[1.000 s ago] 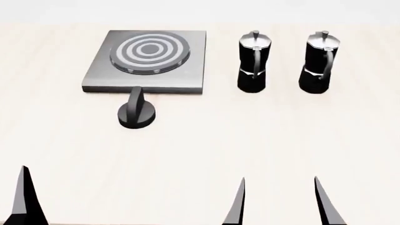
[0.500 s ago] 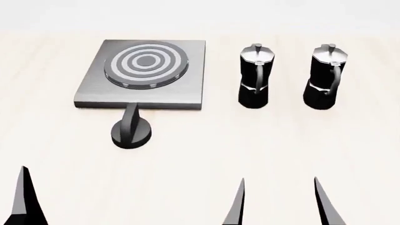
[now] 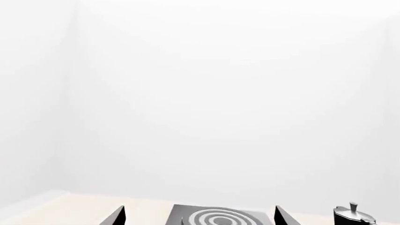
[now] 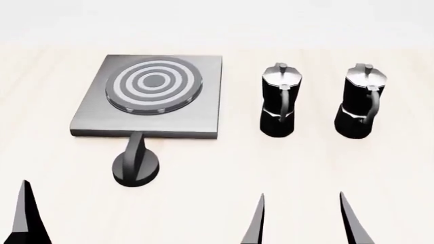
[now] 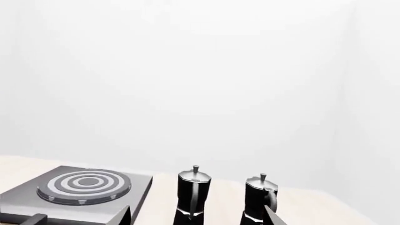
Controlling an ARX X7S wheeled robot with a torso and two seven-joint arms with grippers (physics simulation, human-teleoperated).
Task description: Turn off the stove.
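left end effector (image 4: 27,213) cropped to one fingertip, short of stove (image 4: 150,101).

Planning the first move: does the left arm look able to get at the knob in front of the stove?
Probably yes: only bare table lies between the left gripper and the knob, with both moka pots off to the right.
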